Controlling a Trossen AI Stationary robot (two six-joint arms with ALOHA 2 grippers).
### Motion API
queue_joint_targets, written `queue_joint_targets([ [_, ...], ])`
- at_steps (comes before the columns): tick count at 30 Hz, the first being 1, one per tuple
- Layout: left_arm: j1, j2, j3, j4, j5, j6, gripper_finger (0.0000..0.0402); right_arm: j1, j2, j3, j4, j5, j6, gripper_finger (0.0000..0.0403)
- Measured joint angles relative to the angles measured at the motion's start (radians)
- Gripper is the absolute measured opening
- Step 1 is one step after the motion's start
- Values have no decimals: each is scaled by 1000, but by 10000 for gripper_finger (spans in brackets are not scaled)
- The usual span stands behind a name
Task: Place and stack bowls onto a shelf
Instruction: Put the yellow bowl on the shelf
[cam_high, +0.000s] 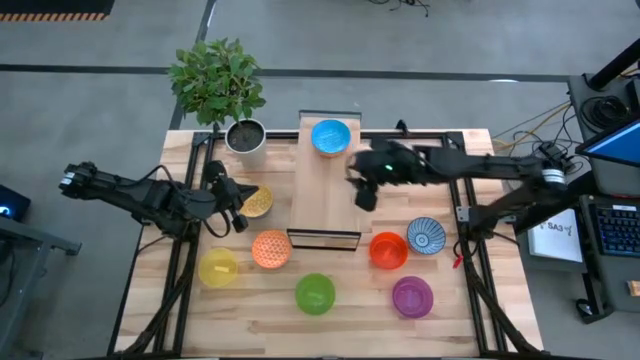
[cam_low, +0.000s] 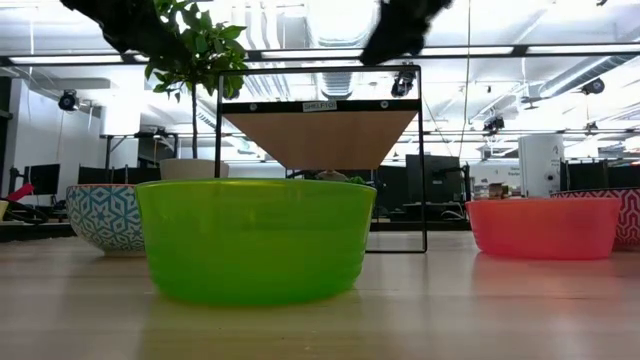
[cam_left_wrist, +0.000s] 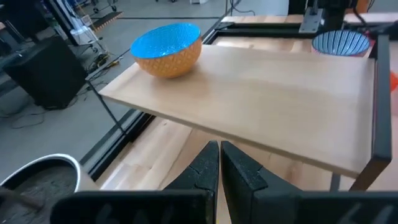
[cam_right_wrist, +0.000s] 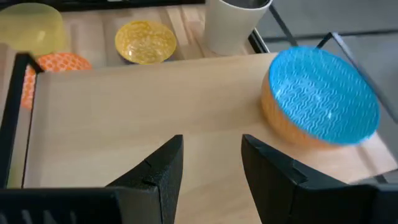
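Observation:
The pale wood shelf (cam_high: 325, 190) stands mid-table. A bowl with a blue inside (cam_high: 331, 136) rests on its base at the shelf's far end. My right gripper (cam_right_wrist: 211, 168) is open and empty above the shelf top, a little to the near side of that bowl (cam_right_wrist: 320, 106). My left gripper (cam_left_wrist: 219, 168) is shut and empty, left of the shelf, beside the gold bowl (cam_high: 257, 202). On the tabletop sit the orange (cam_high: 271, 248), yellow (cam_high: 218, 267), green (cam_high: 315, 293), purple (cam_high: 412, 296), red (cam_high: 388, 249) and patterned blue-white (cam_high: 427, 236) bowls.
A white plant pot (cam_high: 246, 140) with a leafy plant stands at the far left of the shelf. In the low view the green bowl (cam_low: 255, 240) stands in front of the shelf's dark frame (cam_low: 421, 160). Bare shelf top lies near of the blue bowl.

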Motion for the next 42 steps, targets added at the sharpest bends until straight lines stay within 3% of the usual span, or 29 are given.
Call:
queue_joint_targets([
  [7,0,23,0,3,44,-123,0,40,-242,-345,205,-7,14,149],
  [16,0,87,6,2,252,-274,0,78,-426,-605,389,-6,104,132],
  [23,0,123,30,-16,416,-359,0,84,-453,-687,447,-6,126,123],
  [42,0,265,81,-152,581,-521,0,90,-449,-742,490,-7,105,128],
])
